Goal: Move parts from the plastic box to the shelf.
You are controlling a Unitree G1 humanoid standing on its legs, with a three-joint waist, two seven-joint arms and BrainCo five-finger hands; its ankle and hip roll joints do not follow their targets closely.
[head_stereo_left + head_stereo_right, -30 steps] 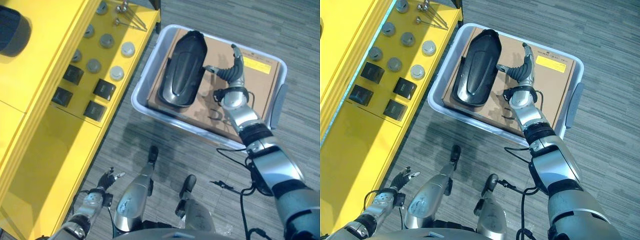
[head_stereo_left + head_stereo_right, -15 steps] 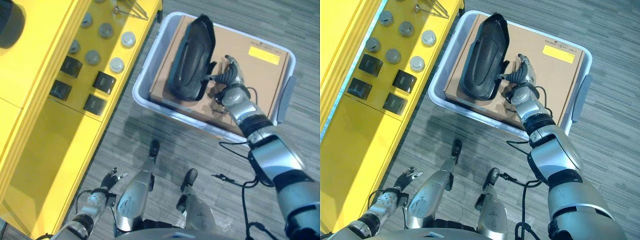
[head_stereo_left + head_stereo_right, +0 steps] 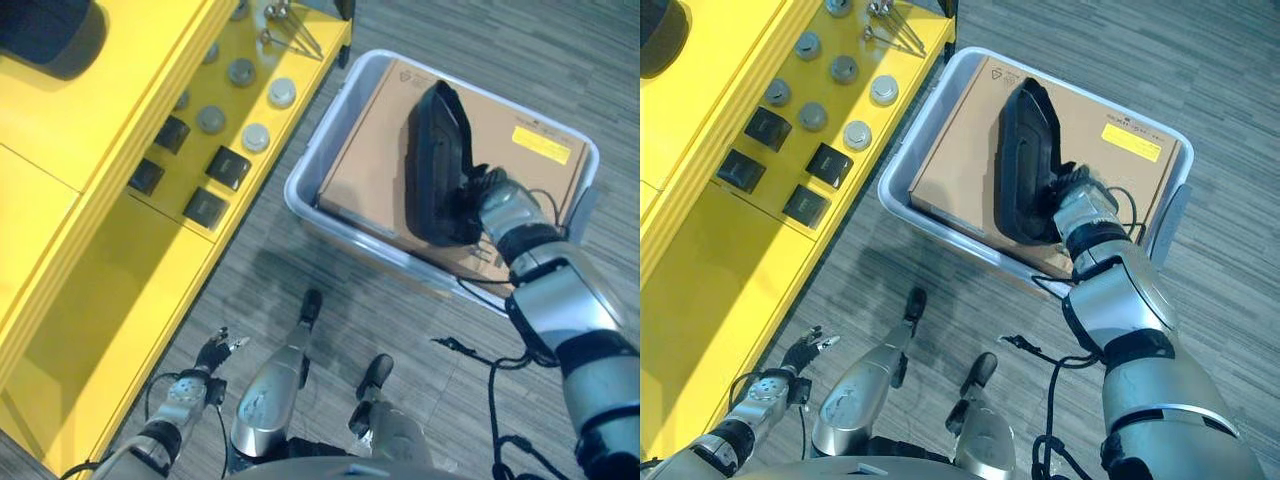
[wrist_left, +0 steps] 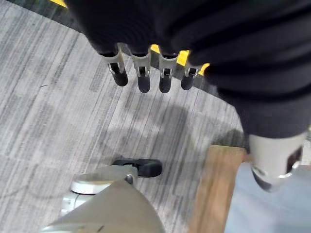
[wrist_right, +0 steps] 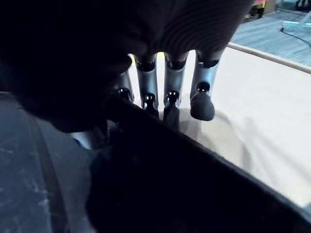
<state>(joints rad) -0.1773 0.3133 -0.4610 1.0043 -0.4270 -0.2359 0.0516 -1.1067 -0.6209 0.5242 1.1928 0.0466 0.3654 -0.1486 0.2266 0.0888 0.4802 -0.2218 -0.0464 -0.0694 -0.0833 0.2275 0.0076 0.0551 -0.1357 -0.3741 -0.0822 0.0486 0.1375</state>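
A long black moulded part point(image 3: 440, 165) stands tipped up on its edge on the brown cardboard point(image 3: 380, 130) inside the pale plastic box point(image 3: 330, 150). My right hand point(image 3: 495, 200) is shut on its near side. In the right wrist view the fingers point(image 5: 172, 82) curl over the rim of the black part point(image 5: 170, 184). The yellow shelf point(image 3: 120, 250) runs along the left. My left hand point(image 3: 205, 358) hangs low beside the shelf's front edge, its fingers point(image 4: 141, 73) relaxed and holding nothing.
On the shelf's lower level lie several round grey caps point(image 3: 257, 136) and black square parts point(image 3: 228, 166), with thin metal rods point(image 3: 290, 25) at the far end. A dark round object point(image 3: 50, 30) sits on the shelf top. Grey striped floor lies between shelf and box.
The black part lay flat on the cardboard and now stands up on its edge. My right hand has closed round it. The camera has shifted; the left hand stays idle.
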